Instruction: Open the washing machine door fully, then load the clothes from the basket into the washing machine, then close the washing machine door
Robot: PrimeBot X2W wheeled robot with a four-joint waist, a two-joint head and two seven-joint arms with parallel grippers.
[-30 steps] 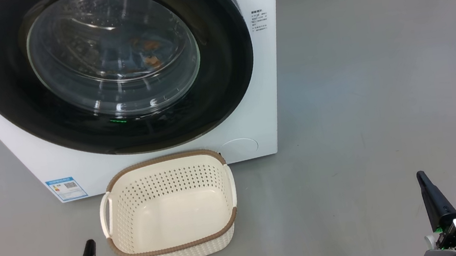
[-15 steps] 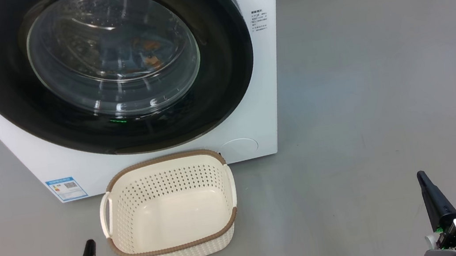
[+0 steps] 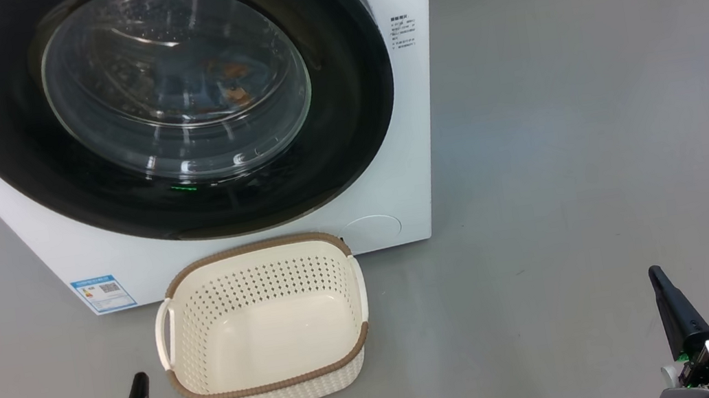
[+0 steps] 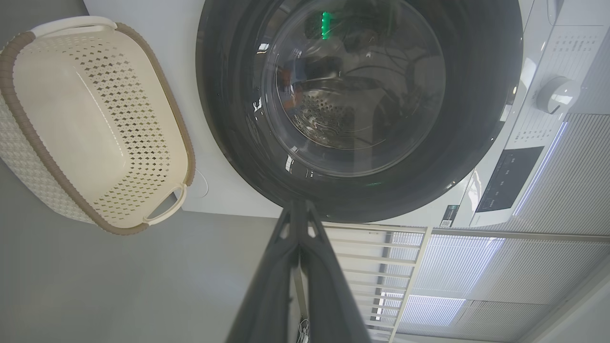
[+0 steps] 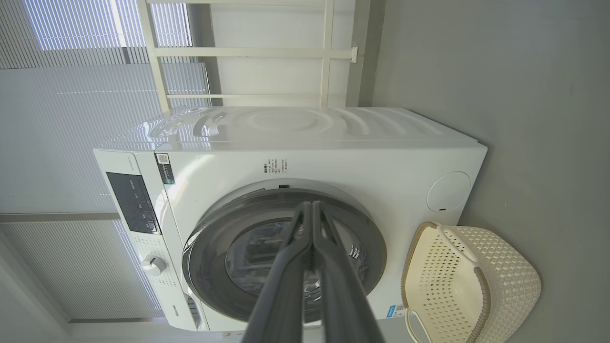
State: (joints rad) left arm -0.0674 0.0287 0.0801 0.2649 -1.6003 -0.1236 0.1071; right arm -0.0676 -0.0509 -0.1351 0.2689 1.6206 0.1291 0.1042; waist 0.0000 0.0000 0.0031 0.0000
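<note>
The washing machine door (image 3: 175,85) sits shut against the front of the washing machine (image 3: 392,173), its glossy black rim flush with the white panel. In the head view, orange and brown patches of the clothes (image 3: 232,81) show through the bulging glass, inside the drum. The basket (image 3: 270,386) stands on the grey floor (image 3: 564,162) just in front of the machine, below the door and touching or almost touching the front panel. Its cream bottom lies bare. A small blue label (image 3: 103,293) is stuck near the machine's lower corner, beside the basket.

The left end effector (image 3: 139,382) rests at the lower left of the head view, near the basket's side handle but apart from it. The right end effector (image 3: 657,278) rests at the lower right, well apart from both machine and basket. Each has its two dark fingers pressed together with nothing between them. The wrist views confirm this, each showing the fingers meeting at the tips.

The head view cuts off the machine's top. The left wrist view adds the white dial (image 4: 555,95) and the dark control panel (image 4: 505,178), and a green light reflected in the glass. The right wrist view shows the whole cabinet with its ribbed top (image 5: 295,124), a round cover (image 5: 448,190) low on the front near the basket, and window blinds (image 5: 71,119) behind.
</note>
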